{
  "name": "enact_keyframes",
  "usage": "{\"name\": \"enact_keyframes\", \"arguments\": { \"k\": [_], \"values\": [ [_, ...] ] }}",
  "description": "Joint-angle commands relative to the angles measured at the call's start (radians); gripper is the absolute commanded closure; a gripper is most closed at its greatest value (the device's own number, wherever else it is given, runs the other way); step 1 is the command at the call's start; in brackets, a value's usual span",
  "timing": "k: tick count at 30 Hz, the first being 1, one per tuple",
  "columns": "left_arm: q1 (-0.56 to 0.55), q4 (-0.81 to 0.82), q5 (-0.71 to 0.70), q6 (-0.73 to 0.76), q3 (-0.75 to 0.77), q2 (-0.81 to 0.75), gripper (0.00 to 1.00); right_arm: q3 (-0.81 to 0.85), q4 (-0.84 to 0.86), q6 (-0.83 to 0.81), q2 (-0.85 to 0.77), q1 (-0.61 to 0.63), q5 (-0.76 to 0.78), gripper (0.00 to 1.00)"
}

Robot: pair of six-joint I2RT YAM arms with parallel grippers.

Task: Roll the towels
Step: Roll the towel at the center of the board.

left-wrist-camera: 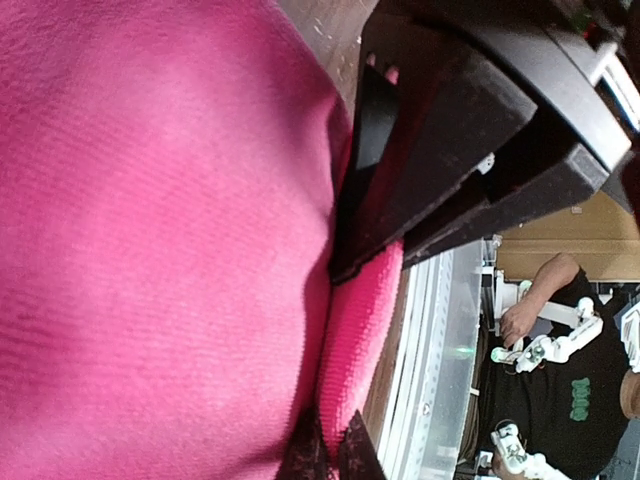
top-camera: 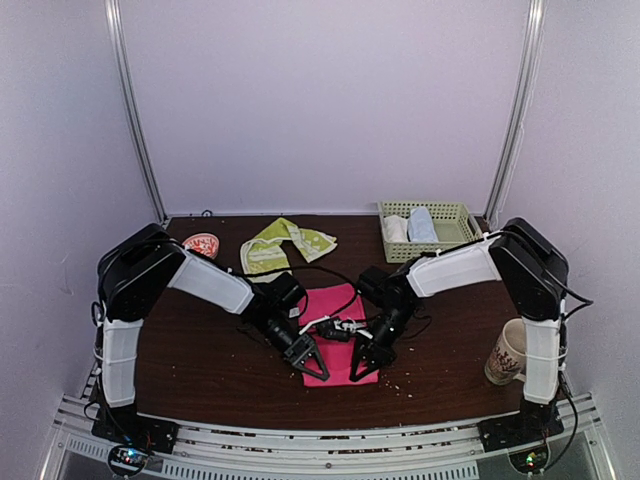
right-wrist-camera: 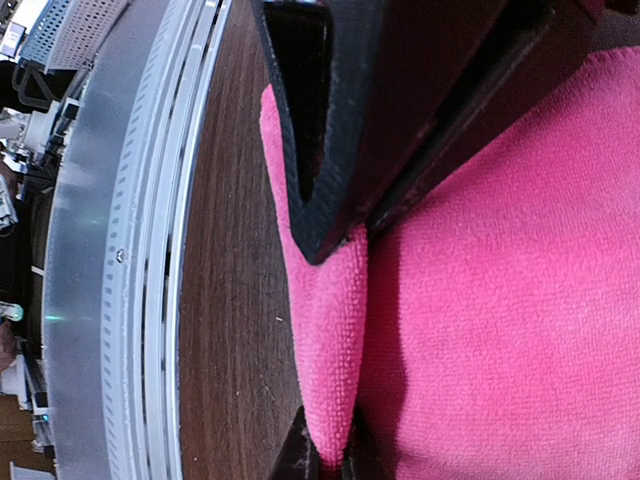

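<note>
The hot-pink towel point(top-camera: 333, 305) lies flat in the middle of the dark table, its near edge turned up into a small fold. My left gripper point(top-camera: 310, 361) is shut on the fold's left end; the pinched pink edge point(left-wrist-camera: 350, 340) shows between its fingers. My right gripper point(top-camera: 362, 365) is shut on the fold's right end, where the pink edge point(right-wrist-camera: 335, 330) is squeezed thin between its fingers. The yellow-green patterned towel point(top-camera: 282, 243) with cream parts lies crumpled at the back, left of centre, away from both grippers.
A green basket point(top-camera: 462, 230) at the back right holds a white and a light-blue rolled cloth. A red round dish point(top-camera: 201, 244) sits at the back left. A patterned mug point(top-camera: 506, 353) stands at the right front. The metal front rail point(top-camera: 320, 445) runs just beyond the towel's near edge.
</note>
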Motion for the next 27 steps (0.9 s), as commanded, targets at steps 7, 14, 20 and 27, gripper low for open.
{"name": "enact_keyframes", "arguments": {
  "k": [7, 14, 20, 27],
  "values": [
    [0.056, 0.058, -0.125, -0.122, -0.083, -0.023, 0.96, 0.062, -0.196, 0.012, 0.216, -0.051, 0.02, 1.0],
    [0.06, 0.124, -0.227, -0.106, -0.214, -0.183, 0.85, 0.116, -0.249, 0.03, 0.295, -0.059, 0.036, 1.0],
    [0.06, 0.195, -0.372, -0.09, -0.321, -0.377, 0.75, 0.17, -0.271, 0.066, 0.319, -0.059, 0.044, 1.0],
    [-0.128, 0.039, -0.794, 0.236, -0.252, -0.504, 0.64, 0.227, -0.273, 0.135, 0.372, -0.059, 0.065, 1.0]
  ]
}}
